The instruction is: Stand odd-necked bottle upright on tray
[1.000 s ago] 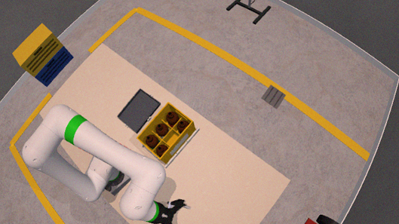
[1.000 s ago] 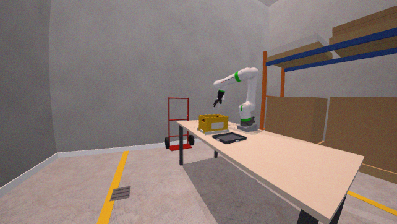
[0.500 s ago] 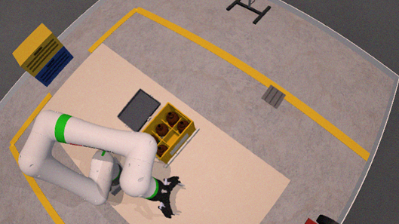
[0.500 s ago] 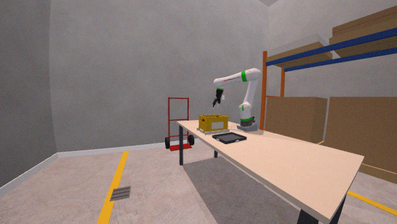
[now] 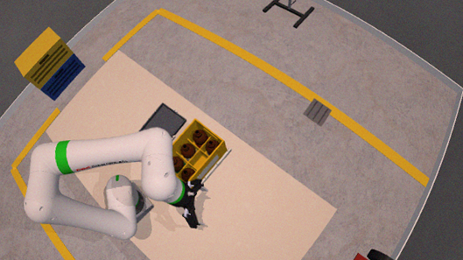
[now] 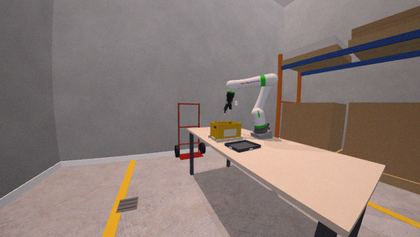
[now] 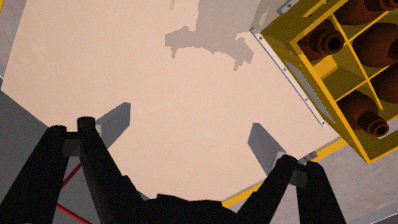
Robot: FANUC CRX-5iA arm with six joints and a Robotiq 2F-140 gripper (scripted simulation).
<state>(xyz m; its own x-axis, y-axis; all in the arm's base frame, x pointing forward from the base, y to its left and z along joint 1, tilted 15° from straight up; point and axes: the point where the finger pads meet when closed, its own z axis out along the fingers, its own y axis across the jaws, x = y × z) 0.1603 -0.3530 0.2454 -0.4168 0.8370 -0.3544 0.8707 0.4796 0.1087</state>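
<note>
A yellow crate (image 5: pixel 199 149) stands on the table with several brown bottles (image 5: pixel 188 150) upright in its compartments; the arm hides part of it. It also shows in the side view (image 6: pixel 226 129) and at the right edge of the wrist view (image 7: pixel 345 65), where two bottle necks (image 7: pixel 327 42) are plain. A dark tray (image 5: pixel 163 120) lies just beyond the crate, and in front of it in the side view (image 6: pixel 243 145). My gripper (image 5: pixel 193 204) (image 6: pixel 226 108) is open and empty, high above the table beside the crate's near end. Its two black fingers stand wide apart.
The arm's base (image 5: pixel 122 197) stands on the table next to the crate. A red hand truck (image 6: pixel 189 131) stands on the floor past the table's far edge. Shelving with cardboard boxes (image 6: pixel 327 124) stands behind the table.
</note>
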